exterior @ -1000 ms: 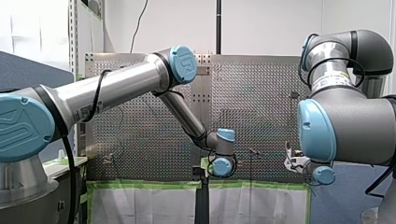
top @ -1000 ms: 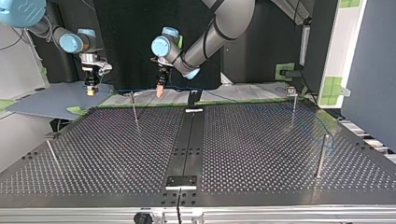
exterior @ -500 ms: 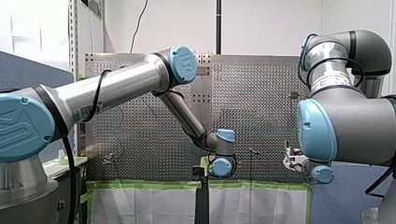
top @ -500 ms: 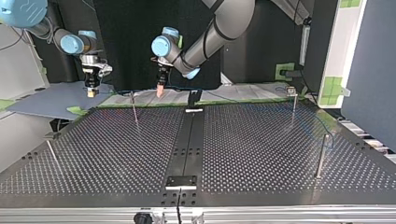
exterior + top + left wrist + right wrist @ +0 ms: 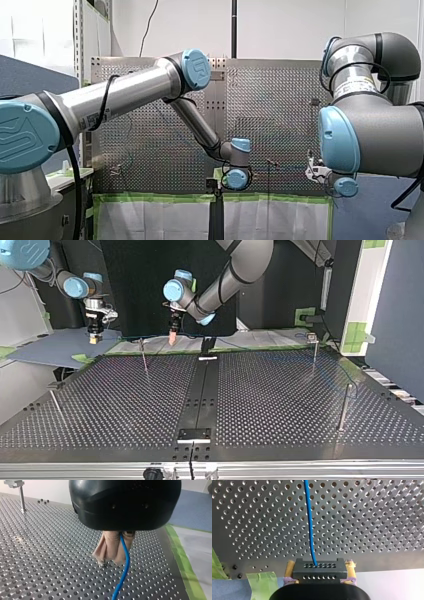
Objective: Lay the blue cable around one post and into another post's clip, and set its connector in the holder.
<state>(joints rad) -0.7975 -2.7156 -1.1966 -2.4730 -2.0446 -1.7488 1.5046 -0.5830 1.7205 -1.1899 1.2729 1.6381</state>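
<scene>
In the top view the surface point(image 5: 125, 405) lies open through its middle. Thin uprights ring it: a post point(image 5: 144, 356) near the far edge, close by the strung blue cable point(image 5: 309, 517); a second post point(image 5: 56, 404) at the left; a third post point(image 5: 314, 351) and a fourth post point(image 5: 344, 409) at the right.

The cable point(image 5: 310, 525) runs along the counter's point(image 5: 125, 405) far edge in the top view, past a post point(image 5: 144, 357) and the holder point(image 5: 207, 346) at mid-edge.

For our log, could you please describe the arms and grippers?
My left arm and my right arm are silver-grey tubes with light-blue joint caps and black cables. My left gripper is black with beige pads; my right gripper has yellow pads.
</scene>
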